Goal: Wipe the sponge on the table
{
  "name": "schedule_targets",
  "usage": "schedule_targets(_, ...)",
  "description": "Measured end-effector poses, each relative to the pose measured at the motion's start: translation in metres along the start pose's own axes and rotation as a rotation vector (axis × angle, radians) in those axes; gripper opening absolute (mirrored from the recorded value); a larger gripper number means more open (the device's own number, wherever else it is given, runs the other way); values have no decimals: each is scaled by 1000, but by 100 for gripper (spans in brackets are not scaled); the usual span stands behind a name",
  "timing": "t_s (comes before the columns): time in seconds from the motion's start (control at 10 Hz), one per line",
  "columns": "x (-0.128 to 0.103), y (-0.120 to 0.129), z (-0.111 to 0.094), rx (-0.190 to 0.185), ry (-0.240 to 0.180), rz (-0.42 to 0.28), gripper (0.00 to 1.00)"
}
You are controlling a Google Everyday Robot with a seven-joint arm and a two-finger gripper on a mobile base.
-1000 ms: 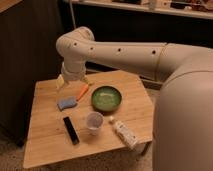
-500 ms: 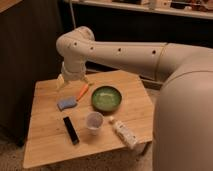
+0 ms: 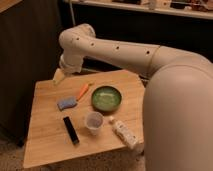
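Observation:
A small blue-grey sponge (image 3: 67,103) lies flat on the light wooden table (image 3: 50,135), left of centre. My gripper (image 3: 59,76) hangs over the table's back left part, above and a little behind the sponge, apart from it. The white arm reaches in from the right and bends down to it.
A slim orange object (image 3: 83,91) lies just right of the sponge. A green bowl (image 3: 106,97) sits further right. A black bar (image 3: 70,130), a clear plastic cup (image 3: 93,122) and a white bottle (image 3: 125,133) on its side are at the front. Dark cabinets stand behind.

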Motion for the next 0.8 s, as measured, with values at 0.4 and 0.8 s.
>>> schedule_targets(0.4, -24, 2, 20, -73, -32, -240, 80)
schedule_targets(0.8, -27, 2, 22, -80, -37, -265, 80)
